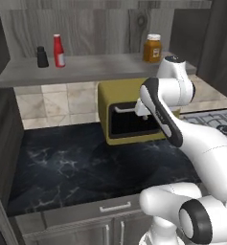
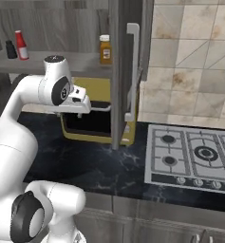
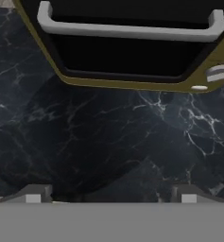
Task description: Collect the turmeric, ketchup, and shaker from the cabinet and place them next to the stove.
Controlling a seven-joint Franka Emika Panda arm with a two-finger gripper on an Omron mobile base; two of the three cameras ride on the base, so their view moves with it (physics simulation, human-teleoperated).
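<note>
1. Left base view: the shaker (image 1: 42,57) and the ketchup (image 1: 59,50) stood side by side at the left of the cabinet (image 1: 86,69) shelf. The turmeric (image 1: 152,48) stood well apart at the right end. The microwave (image 1: 116,98) sat below on the dark counter (image 1: 76,167).
2. Right base view: the cabinet door (image 2: 123,71) hung open, with the stove (image 2: 192,156) to its right. The gripper (image 2: 80,114) was held before the microwave; its state could not be told here.
3. Hand view: the two fingertips (image 3: 33,194) stood wide apart, holding nothing, above the counter.
</note>
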